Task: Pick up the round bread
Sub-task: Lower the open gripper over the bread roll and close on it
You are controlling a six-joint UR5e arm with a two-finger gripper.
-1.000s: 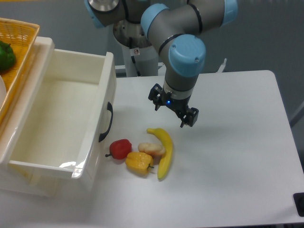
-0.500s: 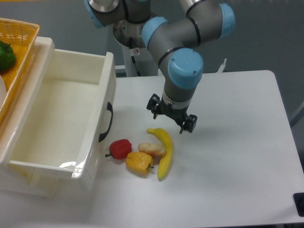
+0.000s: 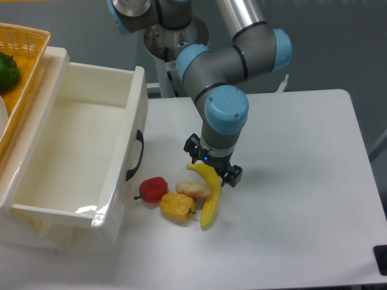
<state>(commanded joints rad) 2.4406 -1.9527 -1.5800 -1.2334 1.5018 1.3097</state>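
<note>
Writing: no brand, label or letters can be read on any thing.
Count: one round bread (image 3: pixel 193 189), one banana (image 3: pixel 209 192), one yellow-orange pepper (image 3: pixel 177 206), one red pepper (image 3: pixel 153 189), one white drawer (image 3: pixel 130 130), one woven basket (image 3: pixel 25 66) with one green thing (image 3: pixel 7 70) in it.
Landmark: the banana lies on the white counter (image 3: pixel 302 181), long and curved, its upper end toward the arm.
Round bread: small pale lump on the counter, touching the left side of the banana near its middle; nothing holds it.
Yellow-orange pepper: just below the bread, also left of the banana, with a small gap between them.
Red pepper: left of the bread, further from the banana, near the front of the drawer.
Hand: the hand (image 3: pixel 213 169) hangs over the upper end of the banana, its two fingers spread apart, one on each side of that end. It holds nothing. Whether a finger touches the banana, I cannot tell.
Drawer: pulled out, well left of the banana, with a black handle (image 3: pixel 137 154).
</note>
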